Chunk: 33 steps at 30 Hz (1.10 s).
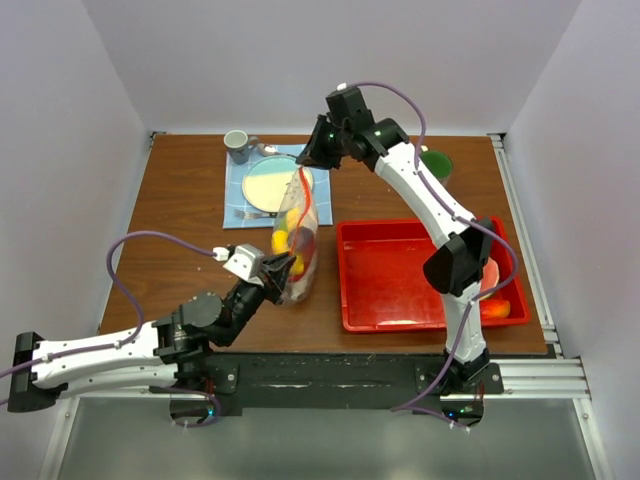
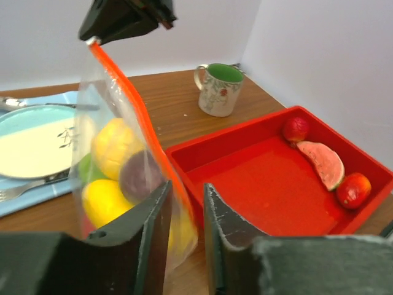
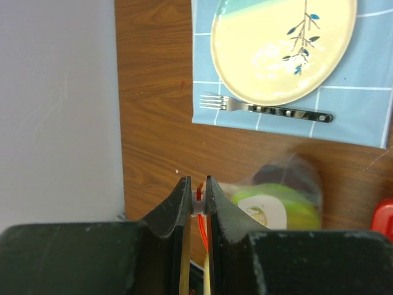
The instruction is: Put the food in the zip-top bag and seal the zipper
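- The right gripper is clenched on the top corner of the bag, pinching its red zipper. The bag stands tall at the centre of the overhead view.
- The left gripper sits at the bag's lower edge, bottom centre of its own view. Its jaws are slightly parted and grasp nothing.
- Yellow, green and purple fruit fills the bag's lower half.
- Three more pieces lie in the red tray, at the right of the frame.
- A mug stands behind the tray.
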Each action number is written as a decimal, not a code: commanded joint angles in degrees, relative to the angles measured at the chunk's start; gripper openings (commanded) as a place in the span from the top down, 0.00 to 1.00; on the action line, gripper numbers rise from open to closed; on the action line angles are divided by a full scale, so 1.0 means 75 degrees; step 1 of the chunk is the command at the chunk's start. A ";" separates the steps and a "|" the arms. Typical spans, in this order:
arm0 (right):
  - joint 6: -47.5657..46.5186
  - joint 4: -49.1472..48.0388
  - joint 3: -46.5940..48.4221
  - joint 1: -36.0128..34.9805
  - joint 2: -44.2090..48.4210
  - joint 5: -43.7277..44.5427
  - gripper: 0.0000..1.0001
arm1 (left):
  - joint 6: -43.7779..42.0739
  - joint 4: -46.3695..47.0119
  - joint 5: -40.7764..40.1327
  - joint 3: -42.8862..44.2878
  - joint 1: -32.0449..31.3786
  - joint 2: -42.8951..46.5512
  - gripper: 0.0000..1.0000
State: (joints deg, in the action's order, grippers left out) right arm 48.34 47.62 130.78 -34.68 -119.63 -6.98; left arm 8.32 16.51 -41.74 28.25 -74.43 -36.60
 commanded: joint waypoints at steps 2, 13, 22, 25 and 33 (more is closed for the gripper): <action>-0.0105 -0.0419 0.0421 -0.0649 -0.0124 0.0040 0.82 | 0.1546 -0.1292 -0.1791 0.0836 0.0056 0.0193 0.52; -0.1310 -0.0056 0.0178 -0.0885 0.0727 0.1105 0.01 | 0.3825 -0.4498 -0.0402 0.2561 0.2353 -0.0743 0.00; -0.1863 -0.0487 -0.2984 -0.0709 0.3594 0.2593 0.01 | 0.3473 -0.5412 0.1768 0.4189 0.3573 -0.2466 0.00; -0.1933 -0.0944 -0.4438 -0.0615 0.4546 0.2863 0.01 | 0.3415 -0.5541 0.1710 0.4378 0.3573 -0.2538 0.00; -0.1945 -0.1743 -0.7638 -0.0615 0.7255 0.3696 0.01 | 0.3637 -0.5647 0.0855 0.3558 0.3585 -0.1964 0.00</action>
State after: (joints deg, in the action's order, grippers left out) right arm 34.98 39.27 79.15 -39.31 -69.78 15.70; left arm 34.00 -25.71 -32.29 57.32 -48.01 -53.76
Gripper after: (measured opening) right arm 0.985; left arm 0.997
